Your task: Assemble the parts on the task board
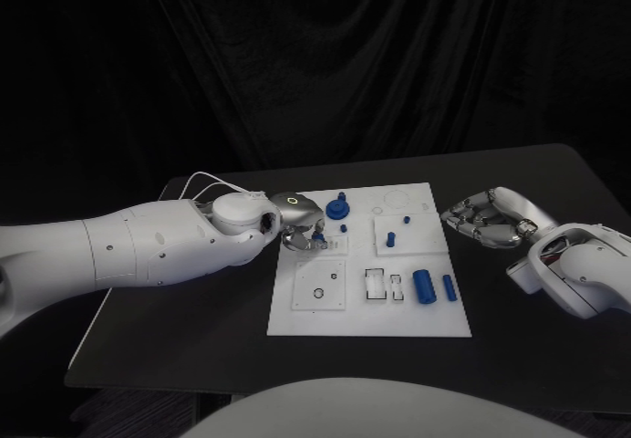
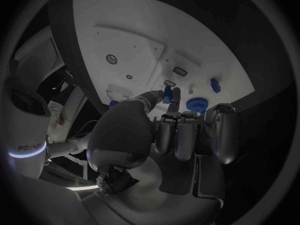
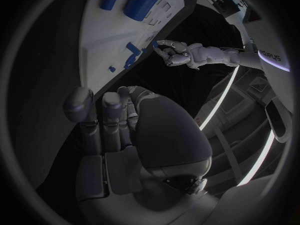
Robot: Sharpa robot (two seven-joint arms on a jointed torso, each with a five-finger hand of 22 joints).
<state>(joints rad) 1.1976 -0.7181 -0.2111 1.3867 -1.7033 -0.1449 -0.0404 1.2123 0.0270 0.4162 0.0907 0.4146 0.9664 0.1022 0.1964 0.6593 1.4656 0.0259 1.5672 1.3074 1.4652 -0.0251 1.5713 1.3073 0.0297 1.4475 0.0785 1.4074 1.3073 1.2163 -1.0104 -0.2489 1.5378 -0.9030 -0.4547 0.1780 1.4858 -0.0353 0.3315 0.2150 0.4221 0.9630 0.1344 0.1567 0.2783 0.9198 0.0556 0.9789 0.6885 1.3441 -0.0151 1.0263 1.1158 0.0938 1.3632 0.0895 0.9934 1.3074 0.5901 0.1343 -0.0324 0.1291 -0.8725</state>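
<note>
The left hand (image 1: 300, 226) hangs over the task board (image 1: 296, 319) at its nine o'clock edge, thumb and a finger pinching a small blue part (image 2: 168, 93) just above the plate. The right hand (image 1: 490, 219) hovers off the board's three o'clock edge, fingers curled in on nothing. A blue gear (image 1: 339, 209) sits at the board's eleven o'clock; two blue cylinders (image 1: 425, 286) lie toward four o'clock, side by side.
</note>
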